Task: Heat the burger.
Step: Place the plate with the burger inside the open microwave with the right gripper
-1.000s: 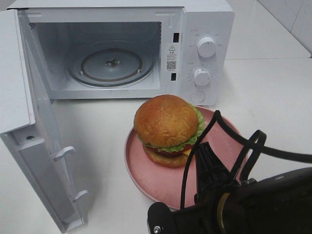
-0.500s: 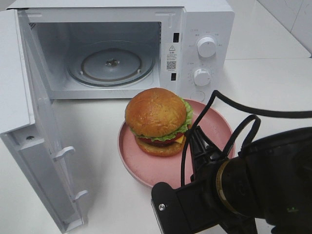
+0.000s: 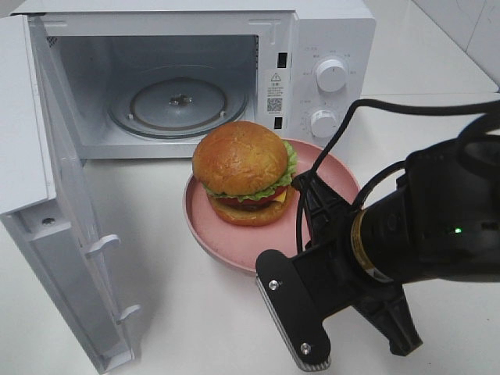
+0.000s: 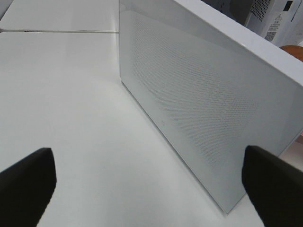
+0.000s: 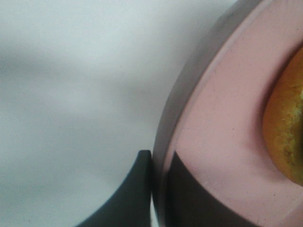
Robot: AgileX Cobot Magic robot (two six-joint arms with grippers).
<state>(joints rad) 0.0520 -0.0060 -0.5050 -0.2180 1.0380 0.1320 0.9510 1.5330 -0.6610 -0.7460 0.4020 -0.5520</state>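
The burger (image 3: pixel 242 168), with a golden-brown bun, lettuce, tomato and cheese, stands on a round pink plate (image 3: pixel 223 234) just in front of the open microwave (image 3: pixel 328 47). My right gripper (image 3: pixel 309 187) is shut on the plate's near-right rim. In the right wrist view its two dark fingers pinch the rim (image 5: pixel 158 189), with the plate (image 5: pixel 222 109) and the bun's edge (image 5: pixel 286 137) beside them. My left gripper (image 4: pixel 150 182) is open and empty, facing the outside of the microwave door (image 4: pixel 199 109). It does not show in the exterior view.
The microwave door (image 3: pixel 70 234) swings out to the left toward the front. The glass turntable (image 3: pixel 178 101) lies bare inside the cavity. Two knobs (image 3: pixel 331 75) sit on the right panel. My right arm's cables (image 3: pixel 406 105) arc over the table at the right.
The plate with the burger has moved back and left toward the microwave opening, carried by my right gripper. The right arm has risen and come further into view.
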